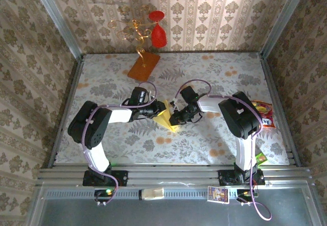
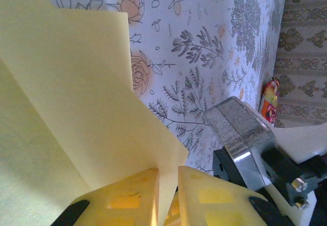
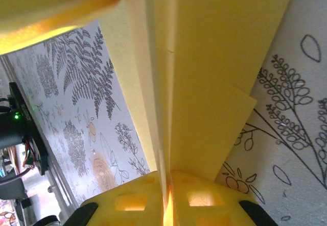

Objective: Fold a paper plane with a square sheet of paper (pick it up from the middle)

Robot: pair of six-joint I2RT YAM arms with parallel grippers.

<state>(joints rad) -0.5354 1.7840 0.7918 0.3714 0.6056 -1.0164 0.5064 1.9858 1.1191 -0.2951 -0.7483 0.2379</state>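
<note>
One paper sheet [image 1: 167, 118], one slab [image 1: 143, 65], two claws (left claw [image 2: 167, 174], right claw [image 3: 168, 179]).

The sheet of paper [image 1: 167, 115] is thin, plain and pale yellow. It is folded, so its flaps lie over each other, and a long crease runs along it. From above it looks like a small triangle near the middle of the table [image 1: 219, 83]. Its sharp tip points to 5 o'clock. It is held at a tilt. The left gripper [image 1: 156, 109] is part open around it from the 9 o'clock side. The right gripper [image 1: 177, 117] pinches it from the 3 o'clock side. I cannot tell if the tip touches the table.
</note>
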